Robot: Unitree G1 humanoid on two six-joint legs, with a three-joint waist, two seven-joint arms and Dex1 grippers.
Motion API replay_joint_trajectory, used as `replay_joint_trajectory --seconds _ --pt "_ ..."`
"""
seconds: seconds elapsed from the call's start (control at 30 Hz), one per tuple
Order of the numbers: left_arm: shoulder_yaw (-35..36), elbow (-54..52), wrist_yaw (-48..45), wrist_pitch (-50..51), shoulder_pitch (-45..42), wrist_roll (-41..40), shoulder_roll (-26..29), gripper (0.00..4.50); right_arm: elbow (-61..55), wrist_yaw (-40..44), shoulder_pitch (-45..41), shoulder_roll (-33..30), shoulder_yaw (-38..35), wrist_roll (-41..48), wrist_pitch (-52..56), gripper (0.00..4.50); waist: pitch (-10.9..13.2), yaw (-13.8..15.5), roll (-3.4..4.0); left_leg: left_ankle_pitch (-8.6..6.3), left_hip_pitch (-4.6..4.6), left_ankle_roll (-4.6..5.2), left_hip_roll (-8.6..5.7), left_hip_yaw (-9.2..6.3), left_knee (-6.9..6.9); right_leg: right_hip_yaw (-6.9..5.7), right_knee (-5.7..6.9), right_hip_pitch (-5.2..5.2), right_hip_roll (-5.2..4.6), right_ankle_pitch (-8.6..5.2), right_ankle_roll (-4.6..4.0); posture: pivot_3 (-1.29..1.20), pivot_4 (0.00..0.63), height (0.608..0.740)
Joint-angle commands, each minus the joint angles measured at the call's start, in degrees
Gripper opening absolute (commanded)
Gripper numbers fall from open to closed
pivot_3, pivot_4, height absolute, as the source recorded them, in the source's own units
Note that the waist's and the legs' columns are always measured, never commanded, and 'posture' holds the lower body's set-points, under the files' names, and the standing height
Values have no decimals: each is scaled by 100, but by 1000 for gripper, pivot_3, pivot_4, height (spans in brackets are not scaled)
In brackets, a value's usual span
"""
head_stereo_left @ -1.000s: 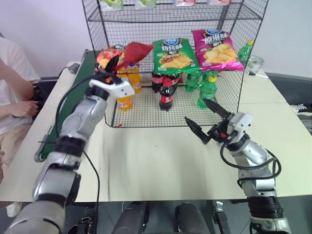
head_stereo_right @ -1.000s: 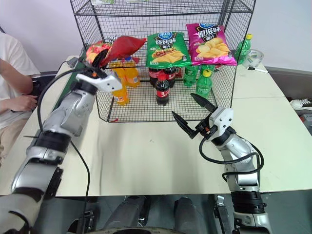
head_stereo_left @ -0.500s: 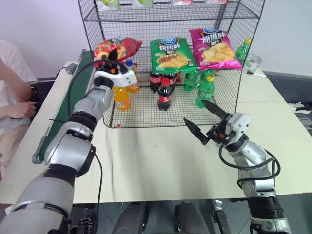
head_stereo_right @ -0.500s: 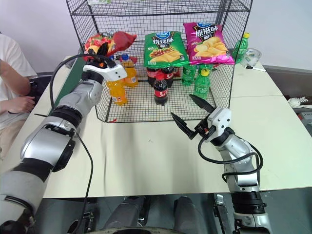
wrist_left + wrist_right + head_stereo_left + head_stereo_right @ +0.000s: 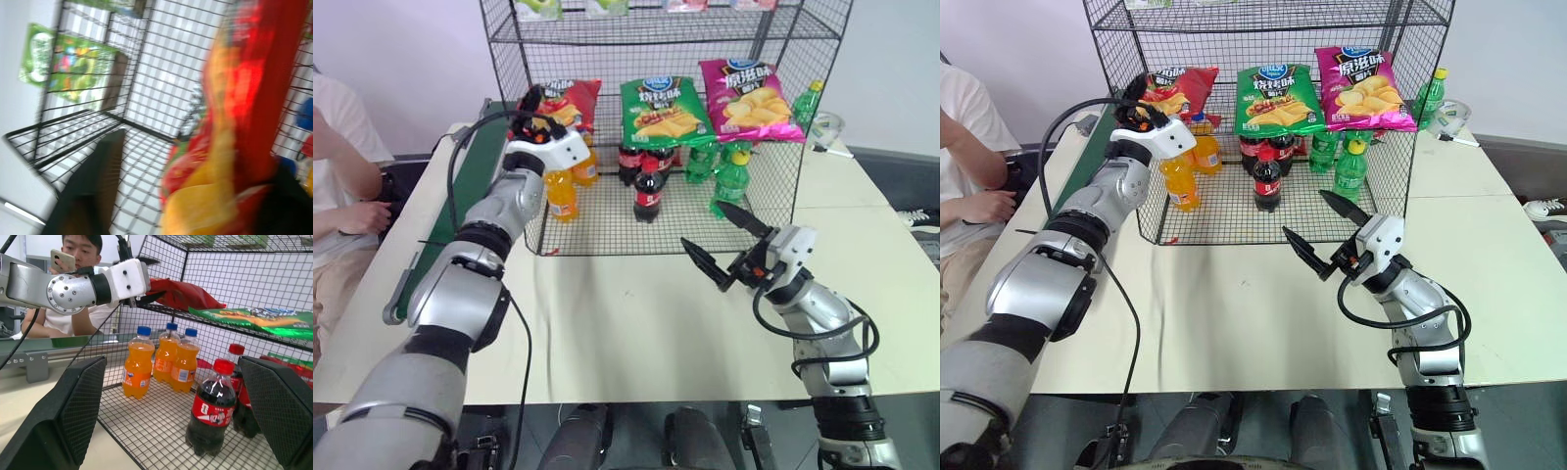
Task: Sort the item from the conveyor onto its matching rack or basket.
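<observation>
Red crisp bag (image 5: 563, 98) lying on the rack (image 5: 1273, 29) shelf, 9 o'clock of green bag (image 5: 664, 108). Pretty much sorted. Left end effector (image 5: 534, 106) spread wide at the bag, just needs backing off. Right end effector (image 5: 722, 241) idle, wide.

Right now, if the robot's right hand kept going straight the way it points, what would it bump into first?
Probably the front cola bottle in the black rack; the right hand points toward it. Depth is hard to judge.
</observation>
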Motion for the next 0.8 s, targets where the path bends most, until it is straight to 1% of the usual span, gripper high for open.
replay_joint_trajectory --seconds 0.03,0.13,0.23,0.4,0.43,0.47,0.5,0.53,0.57,0.6,0.63,0.73,0.8 --pt "4 -504 -235 -89 294 -153 162 4469 -165 27 -83 -73 -69 89 -11 4500 0 -9 0 0 0 0 0 -1 1 0 0 0 0 0 0 0 150 740" --pt "65 -1419 -555 -149 827 -242 395 4469 -129 44 -63 -57 -63 83 -36 4500 -1 -32 2 0 0 0 0 0 0 1 2 -4 0 0 0 0 150 740" --pt "262 -2454 -850 31 1439 -385 609 4469 -84 64 -78 -42 -55 79 -47 4500 -3 -49 5 0 0 0 2 0 -2 3 4 -6 1 0 0 0 150 740" --pt "647 -4242 -1615 238 2375 -769 864 4469 -2 110 -112 -33 -62 73 -68 4500 -3 -48 6 0 -1 0 2 -1 -2 5 4 -8 0 0 -1 0 150 740" --pt "847 -4706 -2021 177 2686 -1387 821 4469 6 122 -108 -39 -72 77 -71 4500 -3 -42 6 0 -2 0 2 -1 -2 5 4 -9 0 0 -1 0 150 740" --pt "990 -5136 -2615 112 3006 -2232 751 4469 10 133 -100 -53 -84 71 -78 4500 -3 -54 7 0 -4 0 3 -1 -1 5 4 -10 0 0 -1 0 150 740" --pt "1123 -5644 -3425 263 3384 -3406 609 4469 10 148 -89 -65 -105 86 -79 4500 -4 -63 8 0 -7 0 3 -1 -1 7 3 -12 -3 0 -2 0 150 740" --pt "1283 -6180 -4196 671 3761 -4595 466 4469 0 165 -71 -82 -124 100 -75 4500 -5 -70 11 0 -7 -1 4 -1 1 9 2 -11 -13 0 -2 0 150 740" --pt "1449 -6697 -4802 1024 4157 -5500 514 4469 -26 205 -57 -134 -132 79 -92 4500 -7 -83 14 1 -7 -3 5 -1 1 12 -2 -11 -17 1 -3 0 150 740" --pt "1629 -7113 -5249 1288 4488 -6092 629 4469 -64 223 -55 -170 -155 94 -76 4500 -7 -129 14 1 -6 -3 5 -1 1 12 -5 -7 -19 0 -4 0 150 740" --pt "1882 -7400 -5482 1562 4767 -6470 770 4469 -103 232 -64 -208 -194 137 -31 4500 -7 -156 14 0 -6 -1 6 -2 0 13 -6 -7 -21 0 -4 0 150 740" --pt "2754 -7978 -5623 2208 5382 -7413 1005 4469 -113 301 -42 -357 -319 236 1 4500 -5 -190 16 -1 -6 0 13 -5 -6 13 -4 -13 -14 1 -8 0 150 740" --pt "3179 -8262 -5691 2782 5804 -7904 1200 4469 -94 409 48 -504 -416 281 -6 4500 -6 -173 17 0 -3 0 15 -8 -10 13 -3 -14 -10 1 -10 0 150 740"
